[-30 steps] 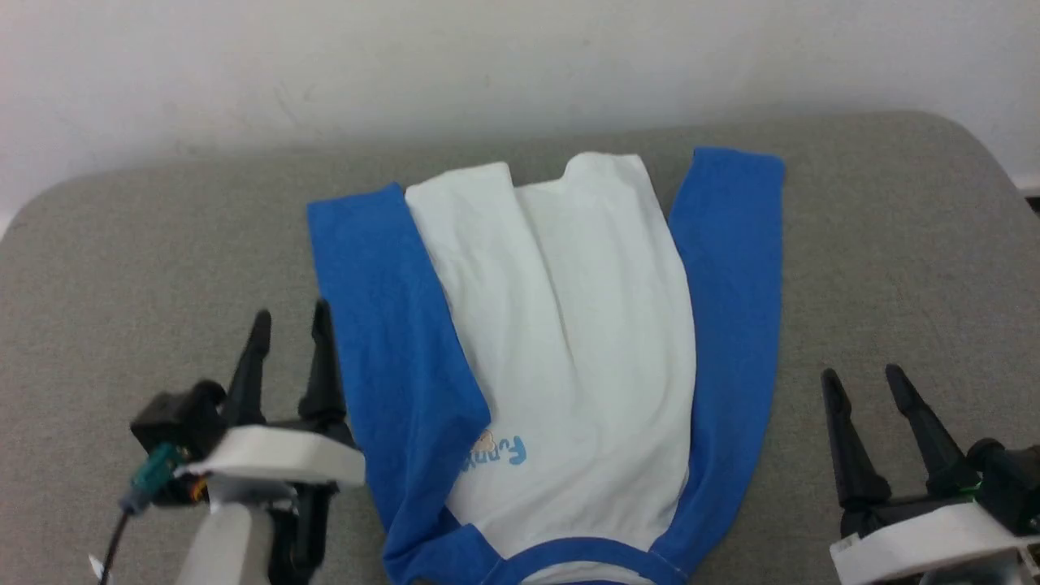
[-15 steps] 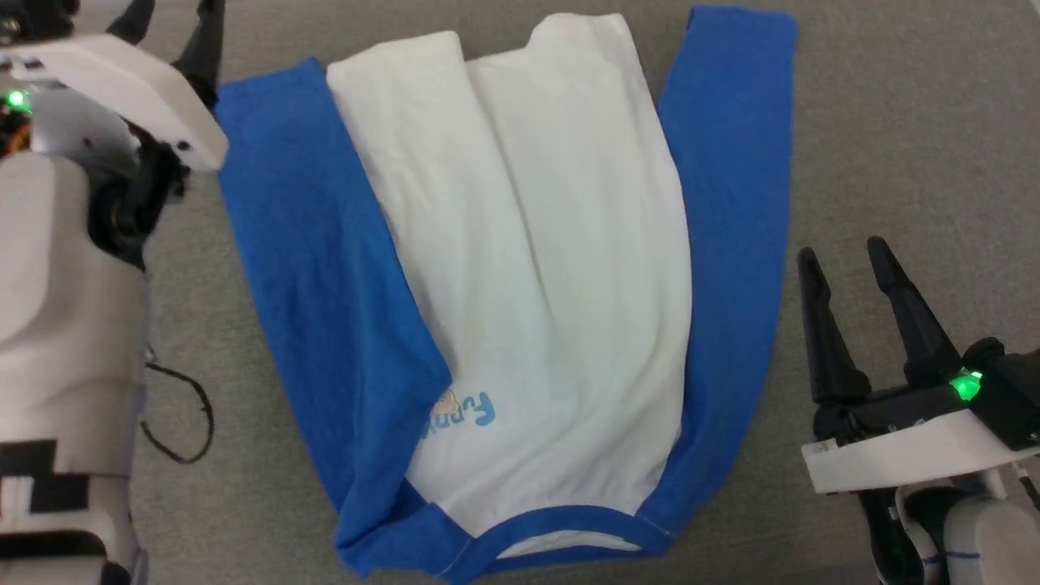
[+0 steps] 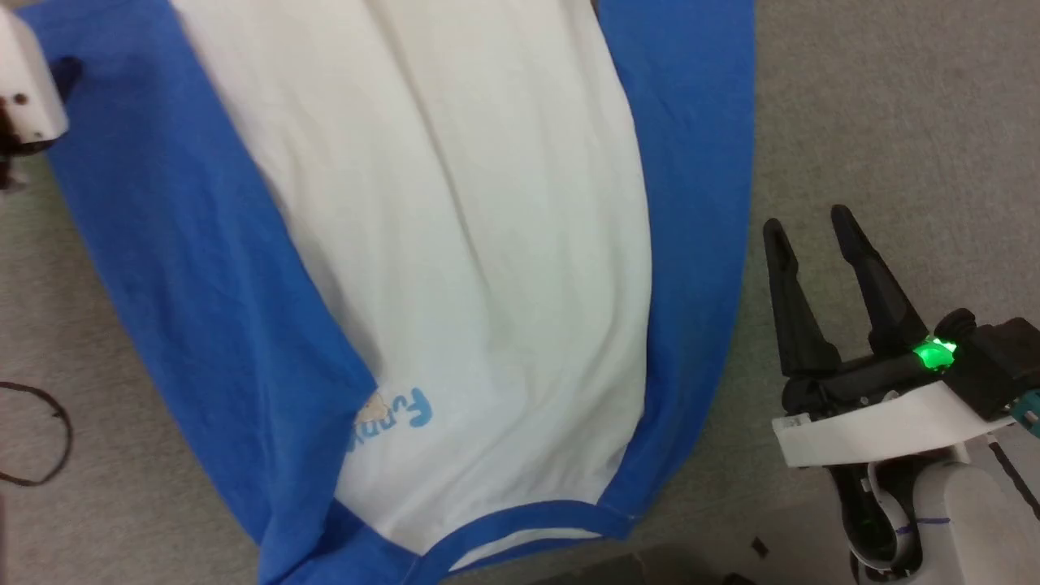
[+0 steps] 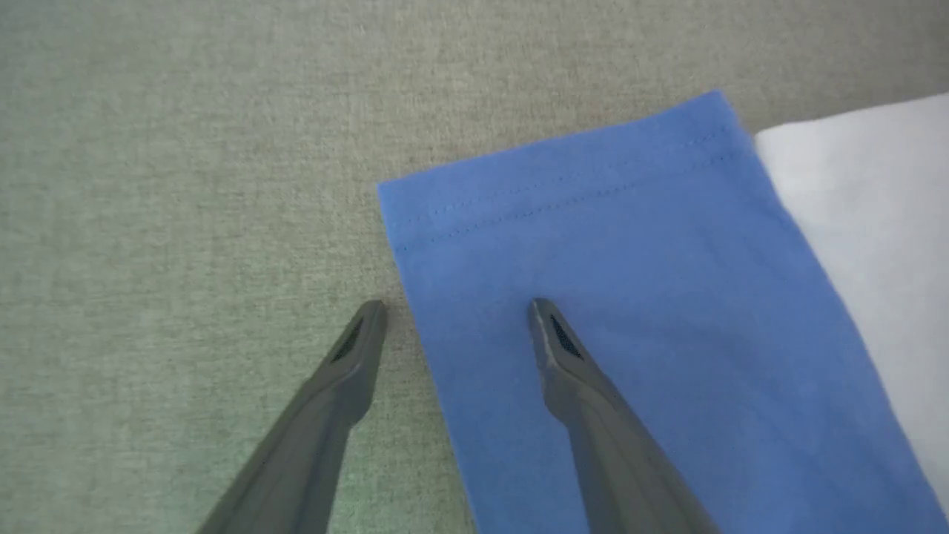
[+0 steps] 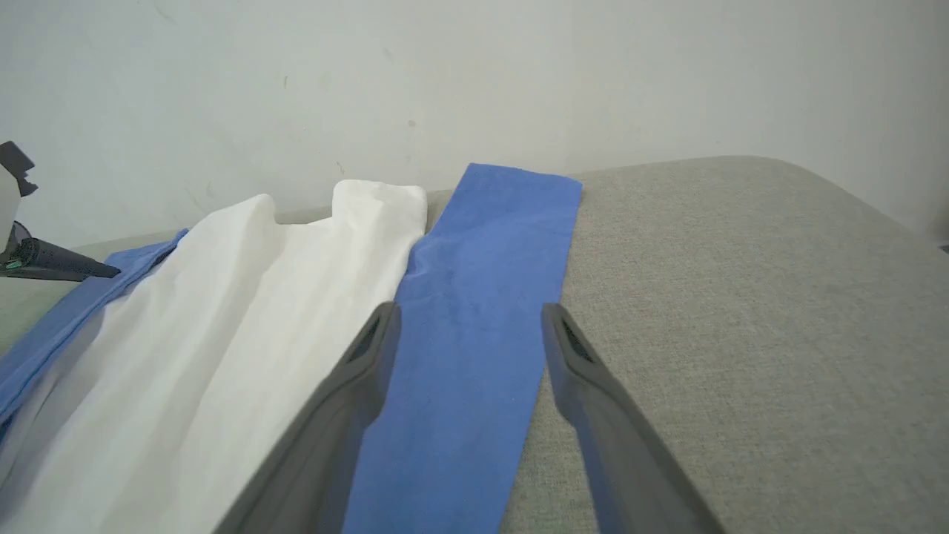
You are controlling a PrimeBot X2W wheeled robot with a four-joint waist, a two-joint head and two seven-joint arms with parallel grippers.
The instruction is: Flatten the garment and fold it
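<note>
Thin cloth shirt, white body, bright blue long sleeves and neck band, lies on the grey fabric-covered table. In head view it runs from centre to 11 o'clock, neck band at 6. I see shallow creases down the white body. My right gripper at 4 o'clock, jaws apart, over bare table just beside the sleeve. My left gripper, jaws apart, straddles the other sleeve's side edge near the cuff, one finger over cloth, one over table; contact unclear. Thin black cable loop at 8 o'clock, apart from the cloth. Pale wall behind the far table edge.
</note>
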